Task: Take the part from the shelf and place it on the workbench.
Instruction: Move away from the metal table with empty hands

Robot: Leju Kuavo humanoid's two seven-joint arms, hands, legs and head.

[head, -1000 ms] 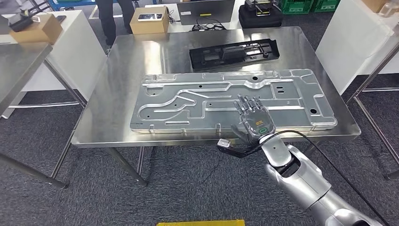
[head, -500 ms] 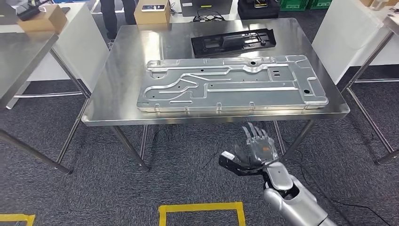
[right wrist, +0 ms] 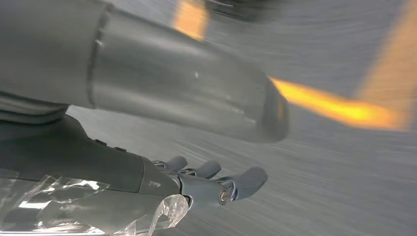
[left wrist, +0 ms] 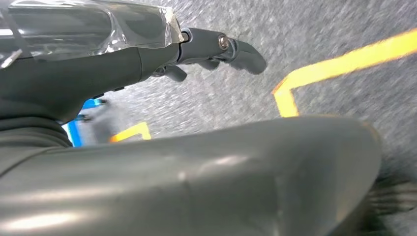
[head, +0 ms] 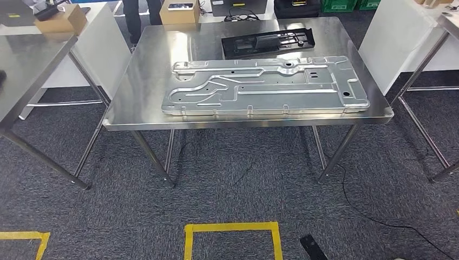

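Head view: large stamped silver metal part [head: 265,86] lies flat on the steel workbench [head: 146,59], long side parallel to the near edge and just inside it, covering most of the middle of the top. Black plastic tray-like part [head: 268,43] sits just behind it toward the far edge, apart from the silver one. Cardboard box [head: 179,11] beyond the far edge, another cardboard box [head: 62,20] on a white table at the left. A person's legs [head: 134,19] behind the workbench. Grey carpet below, yellow floor tape [head: 233,230] marking a square outline near the bottom, a black cable [head: 373,216] running across the floor on the right. Left wrist view: left hand [left wrist: 147,59] hangs over the carpet with yellow tape beneath, dark fingers [left wrist: 243,51] extended fairly straight, clear plastic film over the back of the hand, nothing in its grasp. Right wrist view: blurred; right hand [right wrist: 162,182] also over carpet and yellow tape, fingers [right wrist: 246,182] stretched out and slightly spread, clear film on the back, holding nothing.
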